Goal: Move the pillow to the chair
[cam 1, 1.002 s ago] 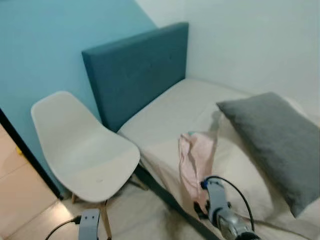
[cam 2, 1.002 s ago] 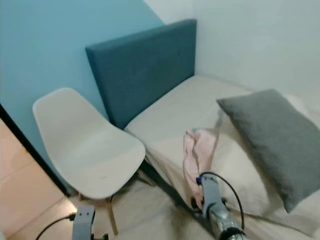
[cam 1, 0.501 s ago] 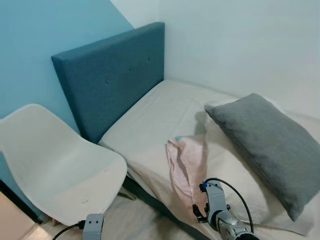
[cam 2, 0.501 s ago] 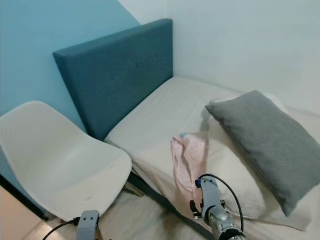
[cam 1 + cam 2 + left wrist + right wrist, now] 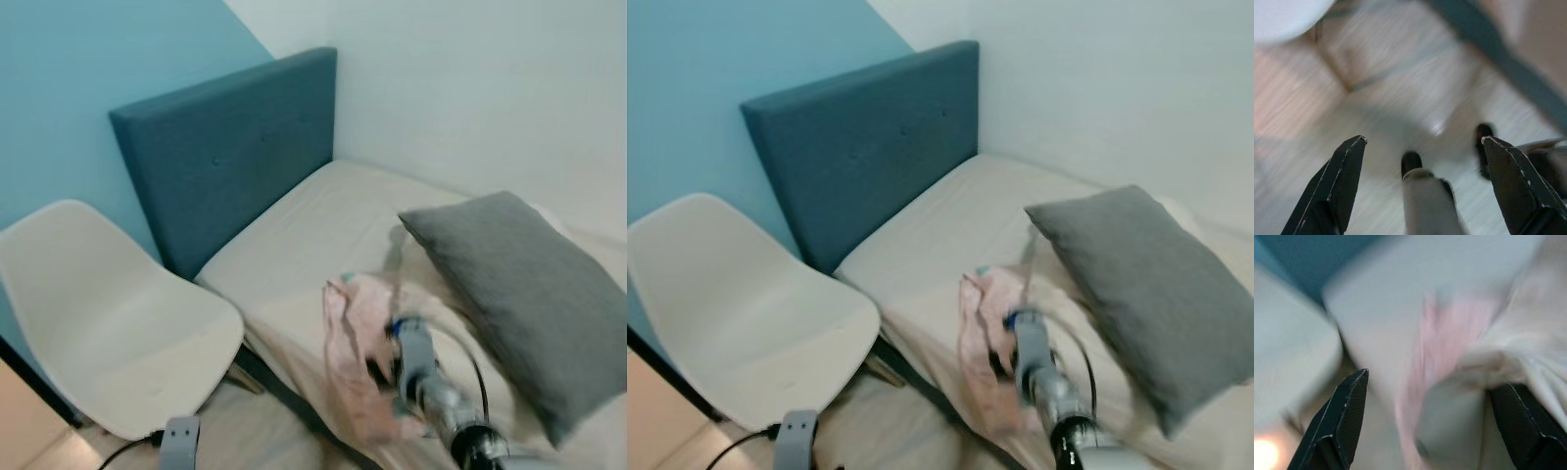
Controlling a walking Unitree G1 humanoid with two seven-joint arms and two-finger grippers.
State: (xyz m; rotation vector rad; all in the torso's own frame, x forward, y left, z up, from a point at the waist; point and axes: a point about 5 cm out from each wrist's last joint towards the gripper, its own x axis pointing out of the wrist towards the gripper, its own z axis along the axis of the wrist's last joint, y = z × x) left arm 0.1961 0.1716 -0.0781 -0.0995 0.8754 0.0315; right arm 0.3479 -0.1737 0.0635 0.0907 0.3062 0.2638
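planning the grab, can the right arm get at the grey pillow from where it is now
Probably yes. The right gripper is open and raised over the bed's edge by the pink cloth; the grey pillow lies just beyond, uncovered, with cream bedding between.

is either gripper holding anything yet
Nothing is held. The right gripper nears the pink cloth with open jaws; the left gripper hangs open above the floor.

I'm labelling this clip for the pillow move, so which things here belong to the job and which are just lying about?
Part of the job:
- pillow, grey, lying on the bed
- chair, white, beside the bed
- right hand, fingers apart, pointed at the bed
- left hand, fingers apart, low over the floor

Just lying about:
- pink cloth, draped over the bed's edge
- headboard, blue
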